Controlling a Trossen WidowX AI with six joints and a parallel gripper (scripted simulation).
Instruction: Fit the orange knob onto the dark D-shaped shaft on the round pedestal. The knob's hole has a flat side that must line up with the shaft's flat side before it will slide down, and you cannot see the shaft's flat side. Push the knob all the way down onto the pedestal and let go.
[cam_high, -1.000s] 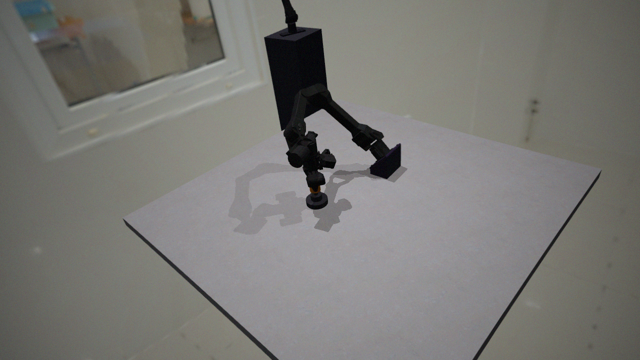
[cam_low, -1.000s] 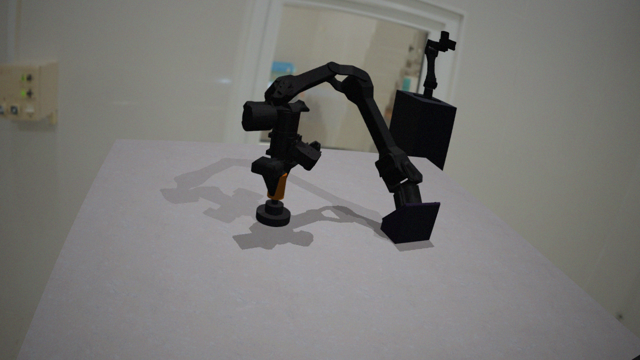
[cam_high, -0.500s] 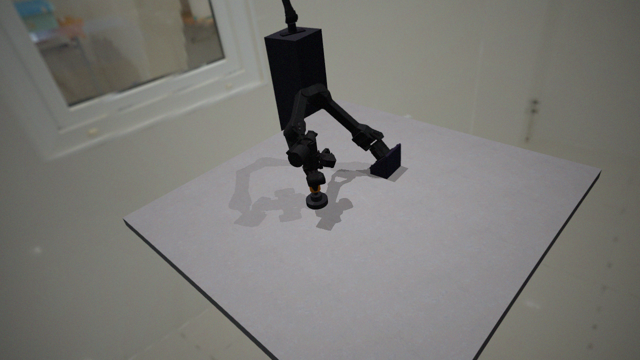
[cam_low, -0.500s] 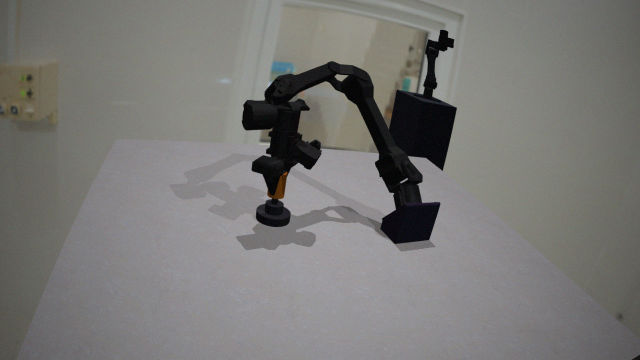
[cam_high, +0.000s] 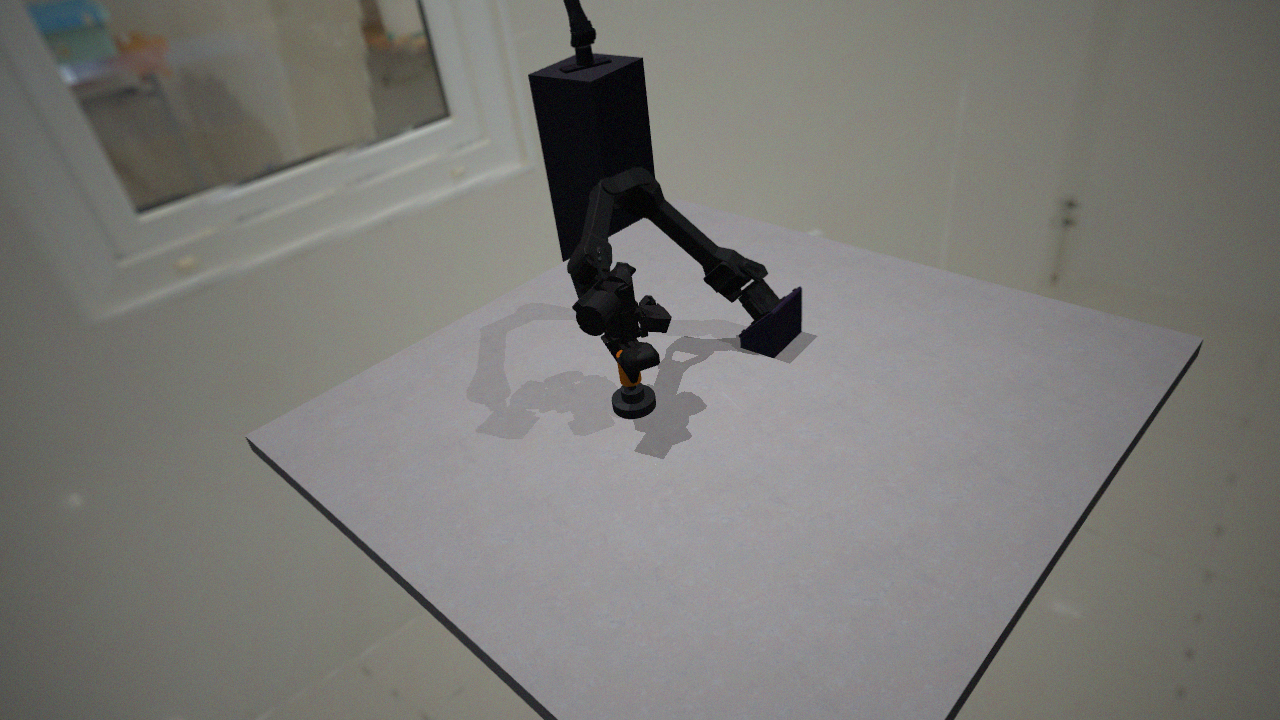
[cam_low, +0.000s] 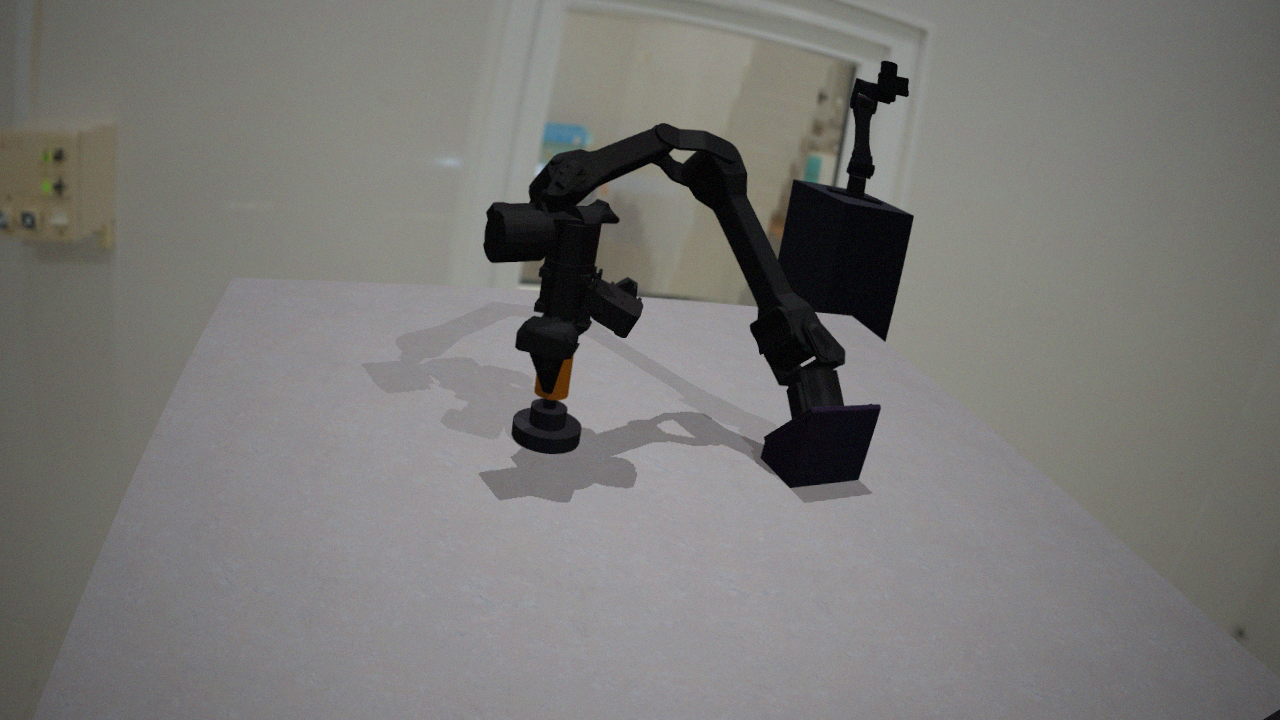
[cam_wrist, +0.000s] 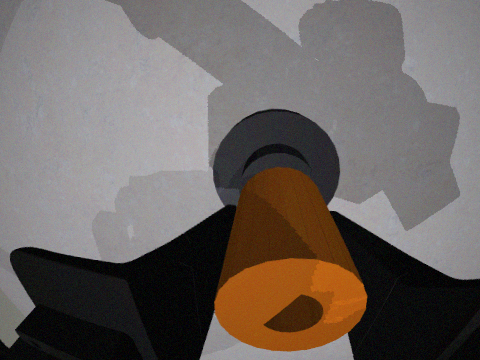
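Claw (cam_high: 631, 365) (cam_low: 551, 371) (cam_wrist: 280, 216) clamped on the orange knob (cam_high: 627, 379) (cam_low: 563, 381) (cam_wrist: 290, 304), one finger on each side. Knob sits above the round pedestal (cam_high: 633, 404) (cam_low: 546, 433) (cam_wrist: 276, 131), not down on it; in the exterior view a short piece of dark shaft (cam_low: 549, 402) shows between the two. Knob leans slightly in the exterior view. Wrist view: D-shaped hole visible in the knob's top face; match with the shaft's flat side cannot be told. Arm (cam_high: 684, 231) (cam_low: 747, 241) arches over the table (cam_high: 760, 537) (cam_low: 626, 591) (cam_wrist: 65, 125), its shadows falling around the pedestal.
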